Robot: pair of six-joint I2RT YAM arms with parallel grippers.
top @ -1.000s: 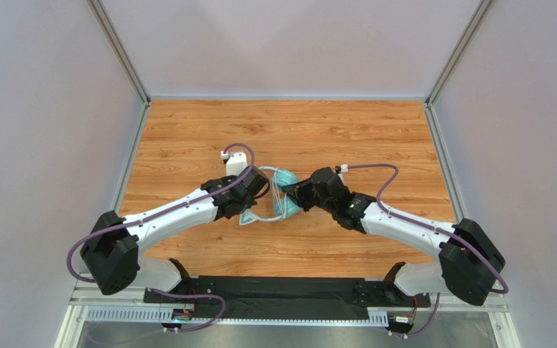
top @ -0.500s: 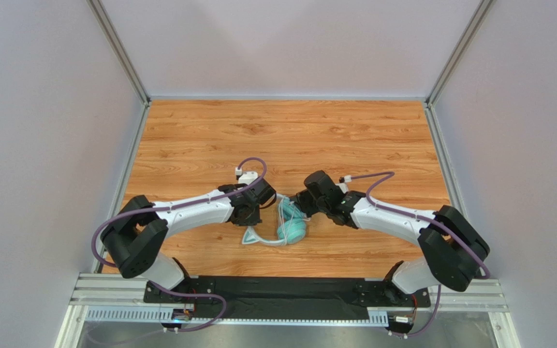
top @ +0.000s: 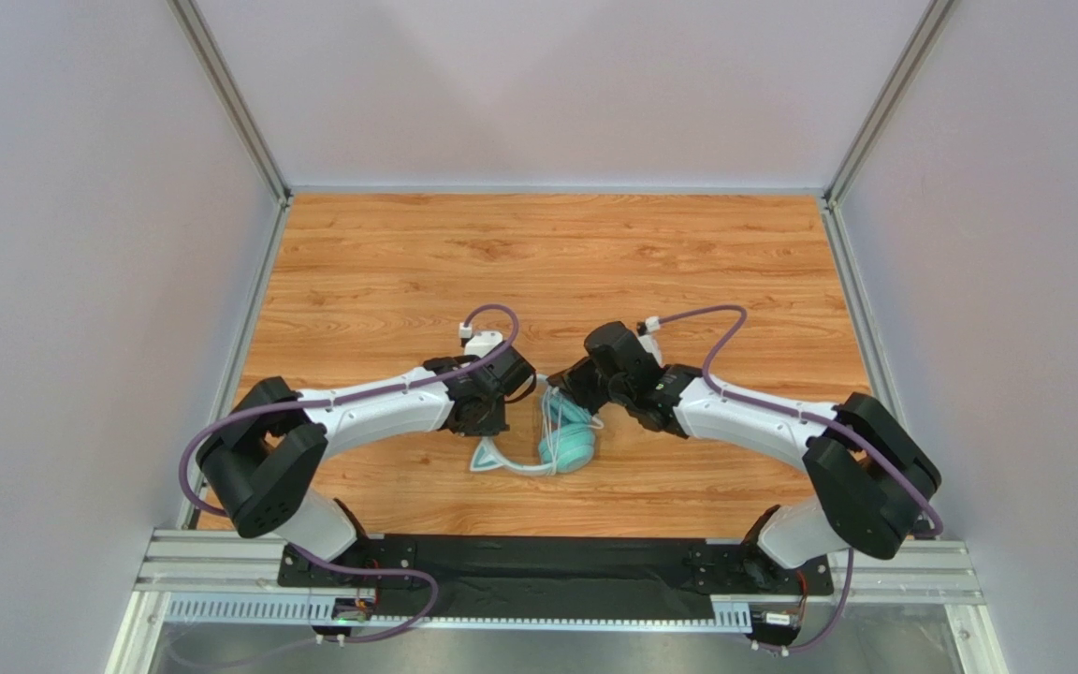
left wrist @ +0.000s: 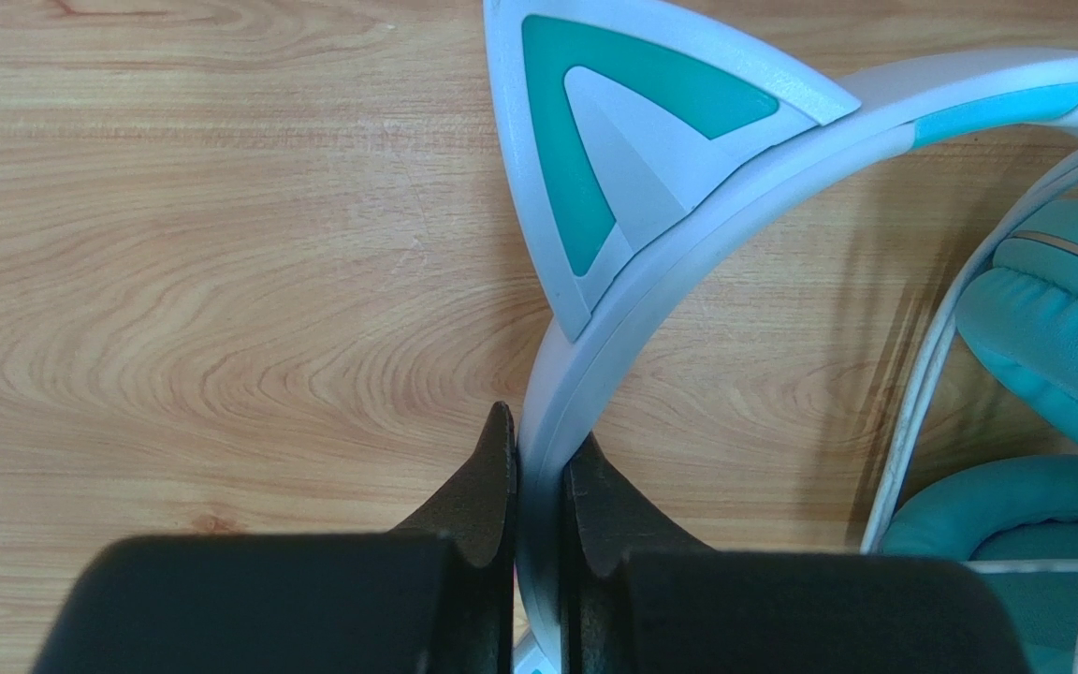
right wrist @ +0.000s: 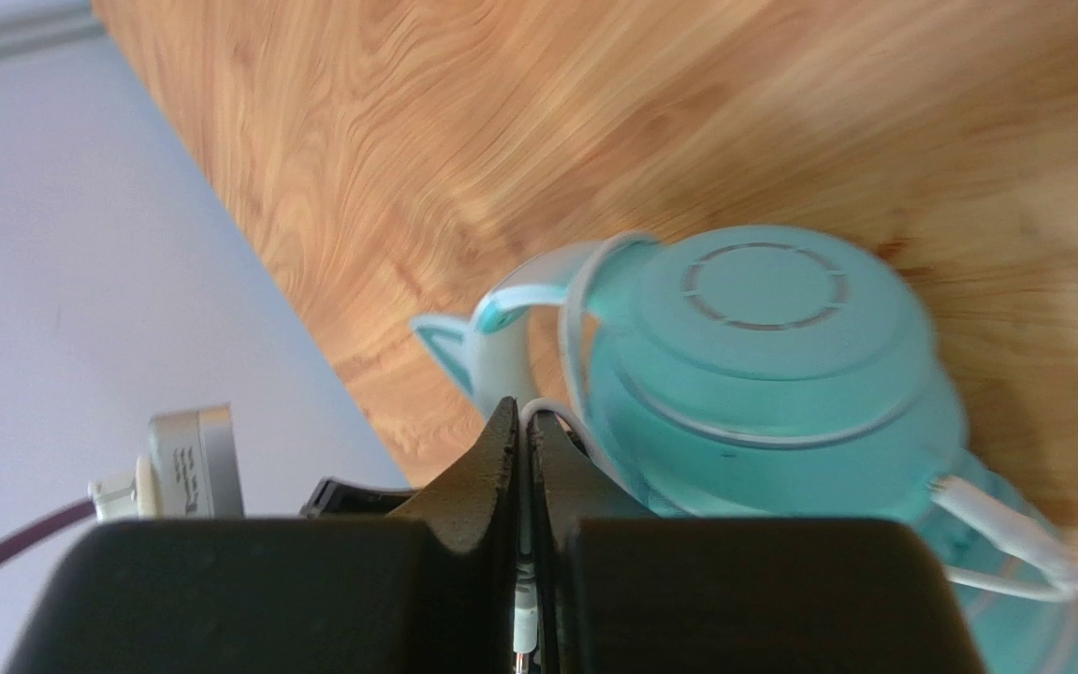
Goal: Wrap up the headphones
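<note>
Left gripper [left wrist: 542,452]: jaws clamped on the pale headband [left wrist: 671,267], just beside one cat ear [left wrist: 615,155]. Right gripper [right wrist: 522,438]: jaws pressed together on the thin white cable [right wrist: 981,501], close to the upper ear cup [right wrist: 770,351]. The teal headphones [top: 563,435] lie between the two arms on the near half of the wooden table [top: 390,267], with cable strands crossing the cups.

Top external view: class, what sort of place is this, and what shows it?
Probably a robot lab workcell: a left arm and a right arm bolted at a wooden table edge, plain pale walls on metal framing, and headphones between them.
</note>
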